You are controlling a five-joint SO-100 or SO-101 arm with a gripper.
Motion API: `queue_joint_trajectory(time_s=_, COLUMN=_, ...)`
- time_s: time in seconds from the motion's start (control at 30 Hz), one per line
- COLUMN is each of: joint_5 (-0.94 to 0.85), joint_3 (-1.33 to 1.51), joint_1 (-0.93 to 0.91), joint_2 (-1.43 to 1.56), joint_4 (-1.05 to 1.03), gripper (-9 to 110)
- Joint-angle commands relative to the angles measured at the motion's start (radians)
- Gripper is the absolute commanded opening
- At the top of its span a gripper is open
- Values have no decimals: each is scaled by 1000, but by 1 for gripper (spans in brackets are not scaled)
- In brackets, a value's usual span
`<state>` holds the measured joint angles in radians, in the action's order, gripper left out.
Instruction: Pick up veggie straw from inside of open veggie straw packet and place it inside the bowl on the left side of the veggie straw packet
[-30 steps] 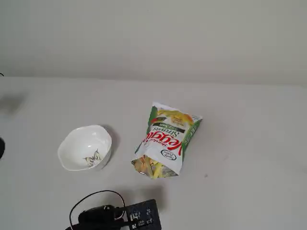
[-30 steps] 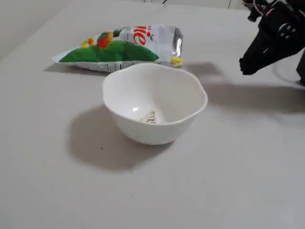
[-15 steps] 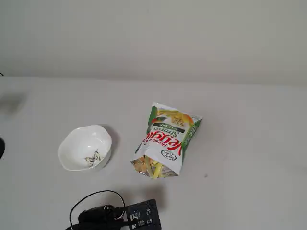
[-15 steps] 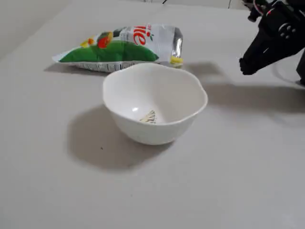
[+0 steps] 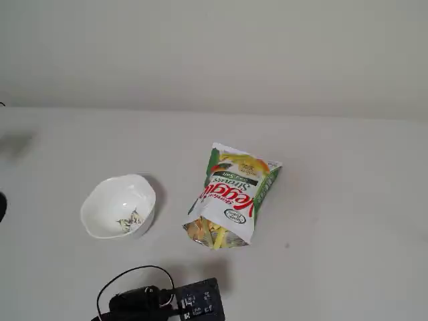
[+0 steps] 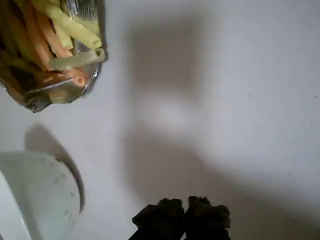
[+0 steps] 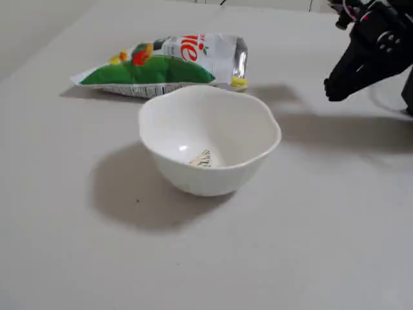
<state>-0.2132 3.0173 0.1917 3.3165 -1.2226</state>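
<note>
Hidden/cut off: gripper shows only as two dark fingertips at the 6 o'clock edge of the wrist view; in a fixed view only its dark tip is seen, at the 2 o'clock edge, rest of arm out of frame. In the other fixed view the arm is cut by the bottom edge and the fingers cannot be made out.
Fingers: tips pressed together in the wrist view, nothing between them.
Packet: lies flat on the table, open mouth toward 6 o'clock in that fixed view; in the wrist view its mouth is cropped at the 11 o'clock corner.
Straw: pale stick lies across the packet mouth over the orange and yellow bunch; a small yellow end shows at the mouth in a fixed view.
Straw vs fingers: well apart, toward 11 o'clock from the fingertips in the wrist view; bare table between.
Bowl: toward 9 o'clock of the packet, apart from it; only a blurred rim portion shows in the wrist view. Inside only the dark floral mark.
</note>
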Motion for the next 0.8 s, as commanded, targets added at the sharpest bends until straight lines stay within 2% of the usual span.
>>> queue_joint_trajectory(time_s=0.0, joint_5=-11, joint_3=-5, joint_1=21, joint_2=9, joint_4=20, gripper=0)
queue_joint_trajectory(time_s=0.37, joint_5=-57, joint_3=-3, joint_1=54, joint_2=9, joint_4=29, gripper=0)
queue_joint_trajectory(time_s=0.5, joint_5=-322, joint_3=43, joint_1=35, joint_2=9, joint_4=127, gripper=0)
queue_joint_trajectory(time_s=0.67, joint_5=-442, joint_3=55, joint_1=-38, joint_2=-6, joint_4=238, gripper=8)
queue_joint_trajectory(time_s=0.77, joint_5=-534, joint_3=28, joint_1=-97, joint_2=-166, joint_4=388, gripper=10)
